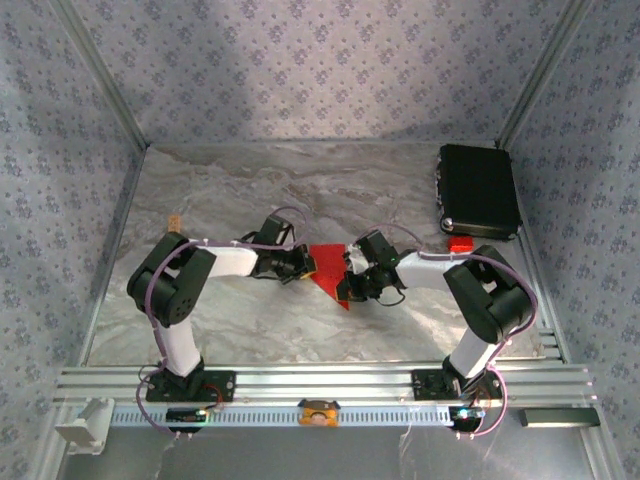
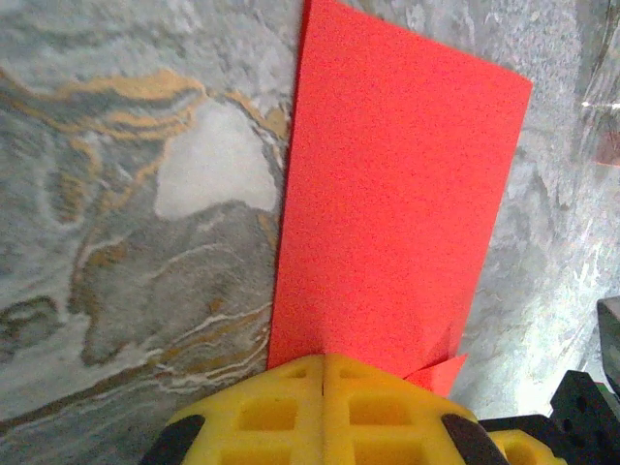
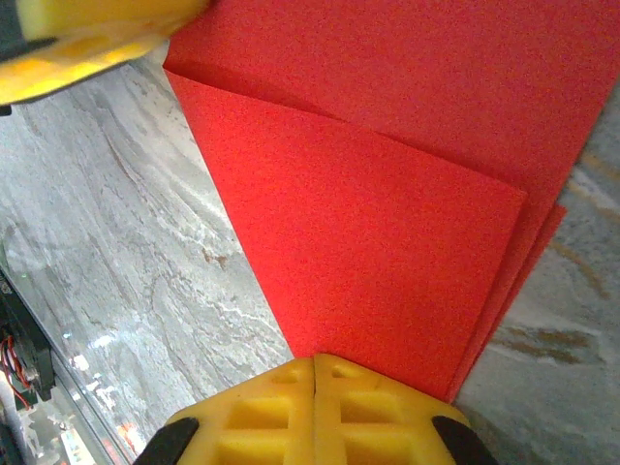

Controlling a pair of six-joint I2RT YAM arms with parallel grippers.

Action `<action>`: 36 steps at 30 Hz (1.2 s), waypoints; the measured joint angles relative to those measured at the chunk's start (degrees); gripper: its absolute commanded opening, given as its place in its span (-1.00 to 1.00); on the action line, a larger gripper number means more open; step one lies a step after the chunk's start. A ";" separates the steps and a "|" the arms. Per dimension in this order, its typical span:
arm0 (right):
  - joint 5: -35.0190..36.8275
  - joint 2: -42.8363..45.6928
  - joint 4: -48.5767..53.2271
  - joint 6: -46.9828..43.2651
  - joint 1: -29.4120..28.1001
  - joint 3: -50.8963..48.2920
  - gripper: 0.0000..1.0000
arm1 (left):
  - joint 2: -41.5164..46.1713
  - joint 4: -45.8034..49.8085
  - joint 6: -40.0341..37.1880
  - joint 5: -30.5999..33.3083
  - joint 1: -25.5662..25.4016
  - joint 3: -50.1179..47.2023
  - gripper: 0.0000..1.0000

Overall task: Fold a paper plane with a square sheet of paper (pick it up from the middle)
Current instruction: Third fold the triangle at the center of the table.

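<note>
From above, the red paper [image 1: 328, 268] is lying as a four-sided shape with one pointed end on the table [image 1: 220, 190], between the left gripper [image 1: 299, 266] and the right gripper [image 1: 350, 283]. In the left wrist view, the left gripper's [image 2: 323, 383] yellow fingers [image 2: 262, 412] are pressing together at the paper's [image 2: 387, 194] near edge. In the right wrist view, the right gripper's [image 3: 315, 387] fingers [image 3: 373, 421] are likewise sitting closed against the folded paper [image 3: 368, 213]; whether either is pinching it, I cannot tell.

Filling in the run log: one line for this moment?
stage: mid-fold | square sheet of paper: folded, layered, on table | left gripper: shut, tips on paper | right gripper: shut, tips on paper
</note>
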State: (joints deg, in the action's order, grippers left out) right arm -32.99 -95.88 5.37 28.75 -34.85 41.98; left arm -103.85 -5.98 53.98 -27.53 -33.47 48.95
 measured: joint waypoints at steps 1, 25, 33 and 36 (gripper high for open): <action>-0.09 0.00 -0.02 0.00 0.02 -0.02 -1.00 | 0.37 0.24 -0.17 0.63 0.15 -0.02 -0.98; -0.90 0.26 0.33 0.04 0.66 -0.44 -1.00 | 1.79 -3.17 1.81 0.92 -5.99 -3.58 -1.00; -0.87 0.26 0.00 0.04 0.66 -0.44 -1.00 | 1.79 -3.72 1.53 -1.20 -2.99 -4.31 -1.00; -0.90 0.26 -0.07 0.04 0.66 -0.44 -1.00 | 1.79 -3.02 1.53 -1.20 -2.89 -4.00 -1.00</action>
State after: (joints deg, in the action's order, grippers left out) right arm -33.89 -95.61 5.30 28.80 -34.20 41.54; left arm -102.06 -8.99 55.51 -28.73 -36.36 44.95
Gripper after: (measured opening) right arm 0.061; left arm 0.043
